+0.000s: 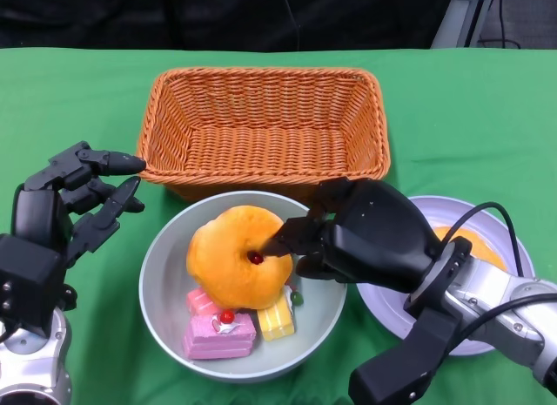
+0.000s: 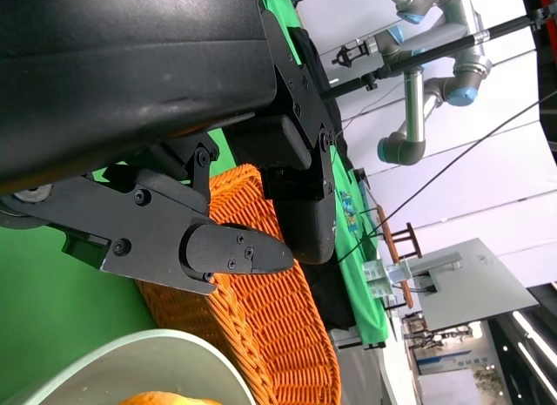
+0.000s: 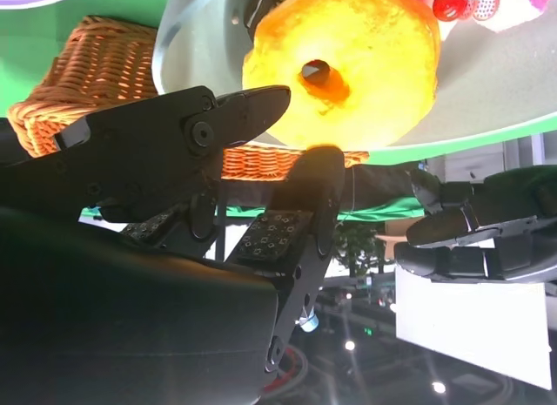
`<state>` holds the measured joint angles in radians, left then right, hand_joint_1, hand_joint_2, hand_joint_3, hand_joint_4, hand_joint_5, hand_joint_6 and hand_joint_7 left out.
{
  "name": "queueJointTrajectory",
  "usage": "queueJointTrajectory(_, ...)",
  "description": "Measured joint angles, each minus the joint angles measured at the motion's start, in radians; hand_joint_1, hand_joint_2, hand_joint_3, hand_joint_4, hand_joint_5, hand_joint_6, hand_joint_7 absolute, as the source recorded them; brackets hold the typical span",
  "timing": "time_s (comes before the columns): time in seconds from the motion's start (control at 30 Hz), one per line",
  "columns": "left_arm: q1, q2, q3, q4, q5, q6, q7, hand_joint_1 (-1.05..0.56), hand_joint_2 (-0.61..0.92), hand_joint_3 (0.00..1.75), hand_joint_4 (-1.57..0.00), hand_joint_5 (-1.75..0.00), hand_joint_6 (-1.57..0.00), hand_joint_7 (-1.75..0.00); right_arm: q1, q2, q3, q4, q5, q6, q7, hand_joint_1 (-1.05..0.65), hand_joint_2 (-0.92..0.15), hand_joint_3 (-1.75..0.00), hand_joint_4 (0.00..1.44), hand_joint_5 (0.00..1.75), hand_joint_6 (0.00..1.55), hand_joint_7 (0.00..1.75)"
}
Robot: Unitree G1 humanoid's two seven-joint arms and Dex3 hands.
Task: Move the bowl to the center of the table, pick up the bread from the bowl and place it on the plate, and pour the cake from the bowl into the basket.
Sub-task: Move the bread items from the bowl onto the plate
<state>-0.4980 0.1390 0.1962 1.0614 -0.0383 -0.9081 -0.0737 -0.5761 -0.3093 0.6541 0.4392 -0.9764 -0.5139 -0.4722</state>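
I see a bright green tablecloth (image 1: 470,109), an orange woven wicker basket (image 1: 261,126), a pale grey-green round bowl (image 1: 165,266), a golden-orange ring-shaped bread (image 1: 231,257), pink (image 1: 218,335) and yellow (image 1: 277,320) cake pieces, a lavender plate (image 1: 392,300), and my glossy black hands (image 1: 70,205) (image 1: 365,231).

Basket (image 1: 261,126) behind bowl (image 1: 165,274); plate (image 1: 487,239) to its right.

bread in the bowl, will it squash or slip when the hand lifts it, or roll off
The bread looks puffy and ring-shaped, so it probably dents under the right hand rather than resisting. Its glossy orange crust may be a bit slippery. It lies propped on the cakes, so it could tilt or slide in the bowl if nudged.
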Motion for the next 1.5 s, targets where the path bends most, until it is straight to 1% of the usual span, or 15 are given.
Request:
queueJointTrajectory(0.07, 0.000, -0.001, 0.002, 0.000, -0.009, 0.000, -0.011, -0.23, 0.92, 0.26, -0.84, -1.18, -0.86, -0.80, 0.010, 0.003, -0.004, -0.029, -0.001, 0.026, 0.025, -0.60, -0.85, 0.00, 0.71, 0.09, 0.57, 0.00)
queueJointTrajectory(0.2, 0.000, -0.002, 0.006, 0.000, -0.031, 0.000, -0.023, -0.25, 0.92, 0.27, -0.84, -1.18, -0.87, -0.80, 0.029, 0.021, -0.006, -0.057, -0.020, 0.076, 0.040, -0.70, -0.86, 0.00, 0.66, 0.04, 0.50, 0.00)
queueJointTrajectory(0.23, 0.000, -0.002, 0.006, 0.000, -0.031, 0.000, -0.023, -0.24, 0.92, 0.29, -0.83, -1.18, -0.87, -0.80, 0.031, 0.030, -0.005, -0.058, -0.026, 0.087, 0.038, -0.74, -0.87, -0.01, 0.66, 0.04, 0.48, 0.00)
queueJointTrajectory(0.33, 0.000, -0.002, 0.006, 0.001, -0.036, 0.002, -0.031, -0.24, 0.92, 0.31, -0.83, -1.18, -0.86, -0.80, 0.036, 0.067, -0.002, -0.059, -0.035, 0.118, 0.022, -0.79, -0.86, 0.00, 0.63, 0.02, 0.42, 0.00)
queueJointTrajectory(0.43, 0.000, -0.002, 0.009, 0.001, -0.054, 0.007, -0.064, -0.32, 0.92, 0.25, -0.80, -1.26, -0.83, -0.87, 0.040, 0.100, 0.007, -0.063, -0.053, 0.142, 0.018, -0.85, -0.87, -0.01, 0.57, 0.00, 0.36, 0.00)
queueJointTrajectory(0.5, 0.000, -0.003, 0.012, 0.001, -0.074, 0.014, -0.080, -0.33, 0.92, 0.24, -0.78, -1.28, -0.82, -0.89, 0.040, 0.117, 0.016, -0.064, -0.079, 0.177, 0.018, -0.89, -0.90, -0.01, 0.57, 0.01, 0.34, 0.00)
queueJointTrajectory(0.57, -0.001, -0.004, 0.013, 0.001, -0.078, 0.018, -0.082, -0.30, 0.92, 0.27, -0.79, -1.30, -0.81, -0.91, 0.040, 0.129, 0.032, -0.068, -0.118, 0.233, 0.037, -0.92, -0.91, -0.02, 0.57, 0.01, 0.31, 0.00)
queueJointTrajectory(0.63, -0.001, -0.004, 0.016, 0.001, -0.080, 0.018, -0.082, -0.26, 0.92, 0.29, -0.78, -1.29, -0.80, -0.91, 0.040, 0.138, 0.040, -0.069, -0.144, 0.272, 0.061, -0.94, -0.91, -0.01, 0.56, 0.01, 0.31, 0.00)
queueJointTrajectory(0.73, -0.001, -0.003, 0.026, 0.001, -0.081, 0.018, -0.078, -0.23, 0.92, 0.31, -0.81, -1.24, -0.81, -0.91, 0.040, 0.145, 0.044, -0.067, -0.148, 0.300, 0.079, -0.96, -0.92, -0.01, 0.55, 0.00, 0.30, 0.00)
queueJointTrajectory(0.83, -0.001, -0.002, 0.034, 0.001, -0.078, 0.018, -0.066, -0.23, 0.92, 0.30, -0.82, -1.22, -0.81, -0.89, 0.030, 0.147, 0.054, -0.056, -0.152, 0.320, 0.121, -0.96, -0.92, -0.04, 0.49, 0.00, 0.26, 0.00)
queueJointTrajectory(1.03, -0.001, -0.001, 0.042, 0.000, -0.077, 0.018, -0.051, -0.25, 0.92, 0.29, -0.81, -1.16, -0.83, -0.84, 0.002, 0.158, 0.085, -0.012, -0.183, 0.361, 0.164, -1.02, -0.92, -0.14, 0.45, 0.00, 0.24, 0.00)
queueJointTrajectory(1.1, -0.001, 0.001, 0.045, -0.002, -0.064, 0.019, -0.015, -0.28, 0.92, 0.29, -0.80, -1.15, -0.83, -0.83, -0.008, 0.161, 0.086, -0.002, -0.183, 0.364, 0.167, -1.03, -0.92, -0.14, 0.45, 0.00, 0.25, 0.01)
queueJointTrajectory(1.23, -0.002, 0.013, 0.047, -0.011, -0.029, 0.026, 0.067, -0.23, 0.92, 0.30, -0.80, -1.18, -0.83, -0.83, -0.018, 0.165, 0.088, 0.024, -0.179, 0.362, 0.167, -1.03, -0.92, -0.13, 0.44, 0.00, 0.25, 0.01)
queueJointTrajectory(1.37, -0.002, 0.021, 0.052, -0.011, -0.031, 0.032, 0.080, -0.22, 0.92, 0.28, -0.81, -1.20, -0.84, -0.84, -0.021, 0.173, 0.098, 0.055, -0.179, 0.363, 0.166, -1.03, -0.92, -0.11, 0.44, 0.01, 0.26, 0.01)
queueJointTrajectory(1.5, -0.002, 0.021, 0.053, -0.012, -0.040, 0.048, 0.082, -0.23, 0.92, 0.25, -0.81, -1.21, -0.84, -0.85, -0.039, 0.186, 0.111, 0.093, -0.180, 0.367, 0.157, -1.01, -0.92, -0.09, 0.45, 0.01, 0.29, 0.02)
